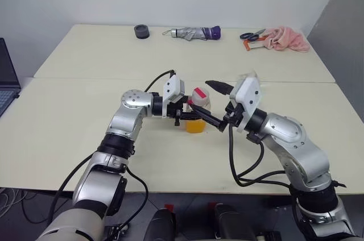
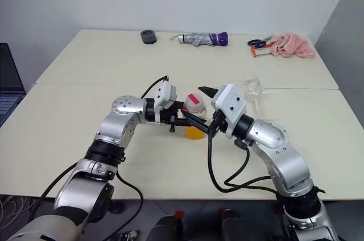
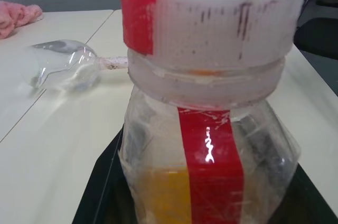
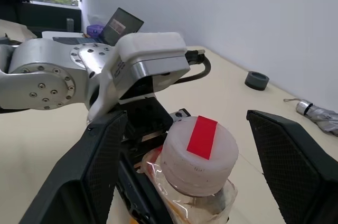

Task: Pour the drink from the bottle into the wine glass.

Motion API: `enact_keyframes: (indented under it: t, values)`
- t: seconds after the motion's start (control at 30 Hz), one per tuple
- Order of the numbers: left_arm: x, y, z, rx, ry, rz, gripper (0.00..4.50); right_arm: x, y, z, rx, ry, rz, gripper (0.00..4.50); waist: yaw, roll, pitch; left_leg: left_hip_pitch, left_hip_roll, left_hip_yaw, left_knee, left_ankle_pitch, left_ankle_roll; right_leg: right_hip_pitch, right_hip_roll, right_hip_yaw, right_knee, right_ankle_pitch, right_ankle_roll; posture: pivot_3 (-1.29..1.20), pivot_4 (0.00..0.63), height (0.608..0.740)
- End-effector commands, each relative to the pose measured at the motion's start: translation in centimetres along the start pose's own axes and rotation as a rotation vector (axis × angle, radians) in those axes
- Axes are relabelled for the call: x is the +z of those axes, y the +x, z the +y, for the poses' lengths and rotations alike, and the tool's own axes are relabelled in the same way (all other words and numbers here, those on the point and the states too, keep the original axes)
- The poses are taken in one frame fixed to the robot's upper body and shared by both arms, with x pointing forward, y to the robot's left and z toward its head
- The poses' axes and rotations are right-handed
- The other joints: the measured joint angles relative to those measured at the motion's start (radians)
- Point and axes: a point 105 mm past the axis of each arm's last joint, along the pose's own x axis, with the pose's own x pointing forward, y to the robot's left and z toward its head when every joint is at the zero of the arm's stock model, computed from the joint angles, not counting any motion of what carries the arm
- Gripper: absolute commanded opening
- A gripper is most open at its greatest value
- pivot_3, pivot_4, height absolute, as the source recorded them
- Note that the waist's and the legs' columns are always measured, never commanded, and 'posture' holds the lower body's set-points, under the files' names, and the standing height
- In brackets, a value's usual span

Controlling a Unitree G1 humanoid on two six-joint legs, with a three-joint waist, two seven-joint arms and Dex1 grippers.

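One bottle [image 1: 198, 113] is standing upright near the middle of the pale surface [image 1: 68, 133], with the left gripper [image 1: 183, 113] pinching its body from the side, fingers pressed tight against the clear plastic. One band of orange drink [image 1: 195, 126] is sitting low in the bottle, under the single red-and-white cap [image 4: 199, 151]. The right gripper [image 4: 198, 160] is hovering at the cap, its two black fingers [image 4: 90, 174] standing spread wide, one on either side of the cap and not touching it. Just beyond the right gripper, one wine glass [image 3: 66, 70] is lying on its side on the surface, apart from the bottle. Farther back, along the far edge, loose things are resting: one dark round ring [image 1: 141, 31], one folded umbrella [image 1: 196, 33], one pair of scissors [image 1: 251, 36] and one pink cloth [image 1: 287, 39]. One laptop [image 1: 7, 76] is sitting off to the left.
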Motion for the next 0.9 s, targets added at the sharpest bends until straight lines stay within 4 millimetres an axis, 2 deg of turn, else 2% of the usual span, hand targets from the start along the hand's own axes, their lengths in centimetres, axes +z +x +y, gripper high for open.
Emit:
enact_keyframes:
  t: [0.03, 0.3, 0.9]
  values:
    - [1.6, -0.1, 0.4, -0.002, 0.065, -0.027, 1.79, 1.3, 0.4, -0.6, -0.028, -0.062, -0.049, 3.86, 0.0, 0.0, 0.0, 0.0, 0.0, 0.0, 0.0, 0.0, 0.0, 0.0, 0.0, 0.0, 0.0, 0.0, 0.0, 0.0, 0.15, 0.74]
    - [1.6, 0.0, 0.4, 0.0, 0.065, -0.029, 1.79, 0.7, 0.5, -1.8, -0.087, -0.071, -0.032, 3.86, 0.001, 0.0, 0.0, 0.0, 0.0, 0.0, 0.0, 0.0, 0.0, 0.0, 0.0, 0.0, 0.0, 0.0, 0.0, 0.0, 0.15, 0.74]
    - [1.5, -0.1, 0.4, 0.001, 0.064, -0.024, 1.79, -0.2, -0.9, -2.5, -0.107, -0.04, 0.011, 3.86, 0.001, 0.0, 0.0, 0.0, 0.0, 0.0, 0.0, 0.0, 0.0, 0.0, 0.0, 0.0, 0.0, 0.0, 0.0, 0.0, 0.15, 0.74]
